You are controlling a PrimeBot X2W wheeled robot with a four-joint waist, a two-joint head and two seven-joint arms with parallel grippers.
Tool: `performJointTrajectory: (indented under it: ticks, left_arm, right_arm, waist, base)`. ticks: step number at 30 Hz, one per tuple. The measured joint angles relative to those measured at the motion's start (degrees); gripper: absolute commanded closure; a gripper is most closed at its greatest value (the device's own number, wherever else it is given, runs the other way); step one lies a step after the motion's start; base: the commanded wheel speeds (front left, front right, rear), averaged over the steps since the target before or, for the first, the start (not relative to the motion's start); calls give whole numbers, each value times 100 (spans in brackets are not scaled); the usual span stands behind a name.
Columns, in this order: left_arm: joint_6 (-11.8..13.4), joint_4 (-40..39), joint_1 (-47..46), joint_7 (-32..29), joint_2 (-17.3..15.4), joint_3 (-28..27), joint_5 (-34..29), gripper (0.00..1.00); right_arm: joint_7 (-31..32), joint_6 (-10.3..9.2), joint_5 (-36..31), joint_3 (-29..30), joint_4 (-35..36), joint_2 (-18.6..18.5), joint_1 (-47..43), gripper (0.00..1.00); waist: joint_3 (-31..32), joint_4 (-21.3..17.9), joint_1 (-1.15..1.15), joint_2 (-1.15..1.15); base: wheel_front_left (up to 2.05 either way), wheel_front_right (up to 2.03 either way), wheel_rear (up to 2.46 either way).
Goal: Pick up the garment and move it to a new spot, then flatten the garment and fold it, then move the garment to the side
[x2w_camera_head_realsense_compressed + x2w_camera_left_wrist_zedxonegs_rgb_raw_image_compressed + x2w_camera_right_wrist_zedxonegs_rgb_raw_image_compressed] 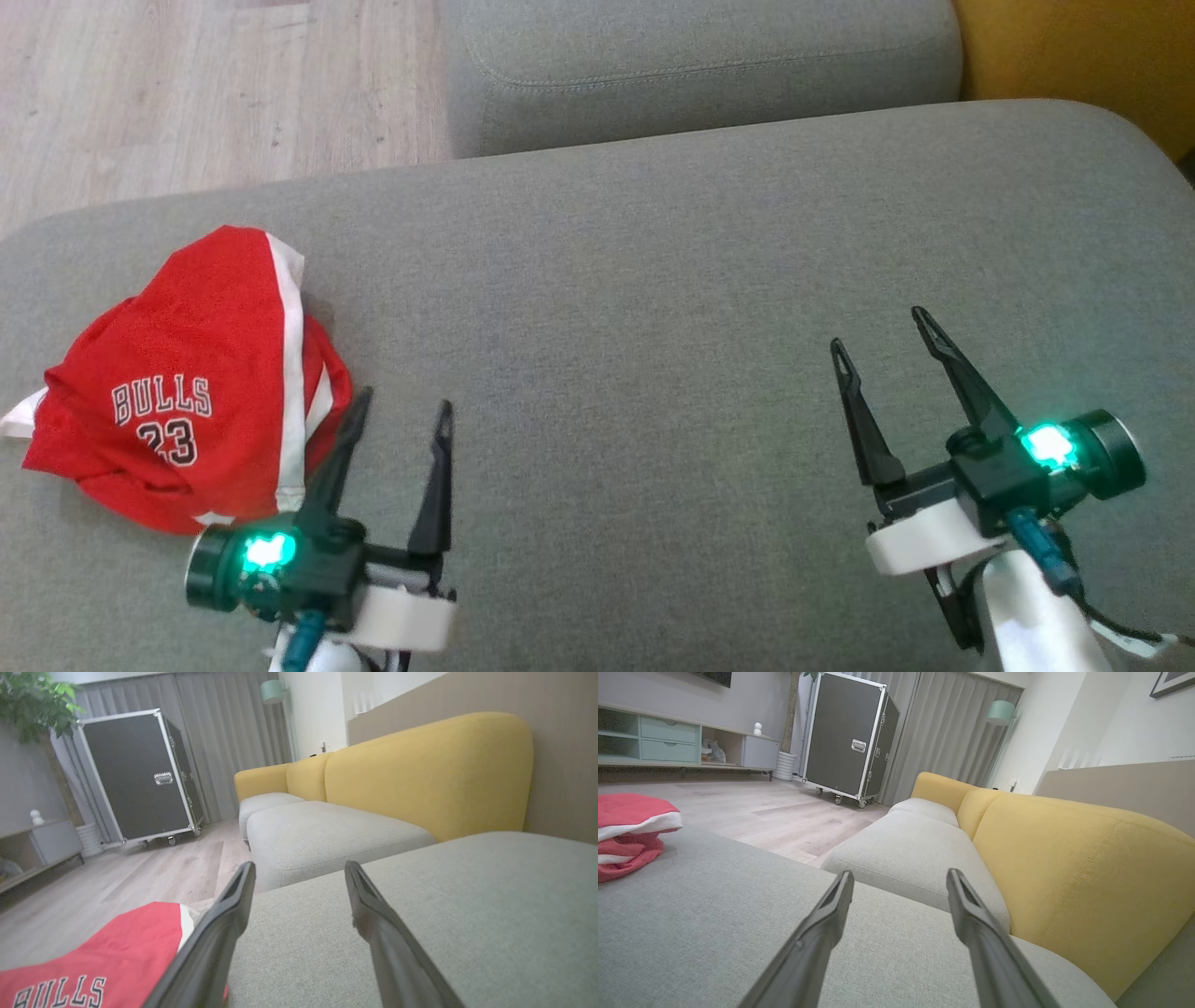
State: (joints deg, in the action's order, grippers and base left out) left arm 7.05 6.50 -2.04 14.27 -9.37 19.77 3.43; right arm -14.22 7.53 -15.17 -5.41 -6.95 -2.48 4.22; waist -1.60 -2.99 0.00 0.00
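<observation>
Red jersey (187, 373) — soft, light, probably slippery — lies bunched at nine o'clock on the sofa (653, 327), best pinched at its white-trimmed edge — left end effector (404, 399) and right end effector (880, 329) both spread wide, empty.

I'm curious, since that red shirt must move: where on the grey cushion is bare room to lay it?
Free: the wide middle and right of the grey cushion, from the red jersey across to the yellow backrest. Crowded: the left end, where the jersey lies bunched beside the left jaws.

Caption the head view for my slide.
Crumpled red Bulls garment on grey cushion beside the open left hand; right hand open, apart.
</observation>
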Motion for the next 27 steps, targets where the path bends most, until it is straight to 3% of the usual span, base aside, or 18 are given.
performJointTrajectory:
  ticks: [16,20,27]
  left_arm:
    - [-937,370,299,19,626,-1303,1414,0]
    - [-1115,621,353,19,637,-1418,1835,0]
    - [-1168,823,347,19,643,-1417,2178,0]
  right_arm:
    - [-16,0,2059,99,-639,-2,-24,0]
    - [-16,0,2157,35,-798,-2,-23,0]
    - [-16,0,2180,16,-913,-2,-21,0]
  waist:
    - [89,28,0,0]
    - [97,-3,0,0]
    - [94,-22,0,0]
  base:
    - [0,0,0]
    - [0,0,0]
    - [0,0,0]
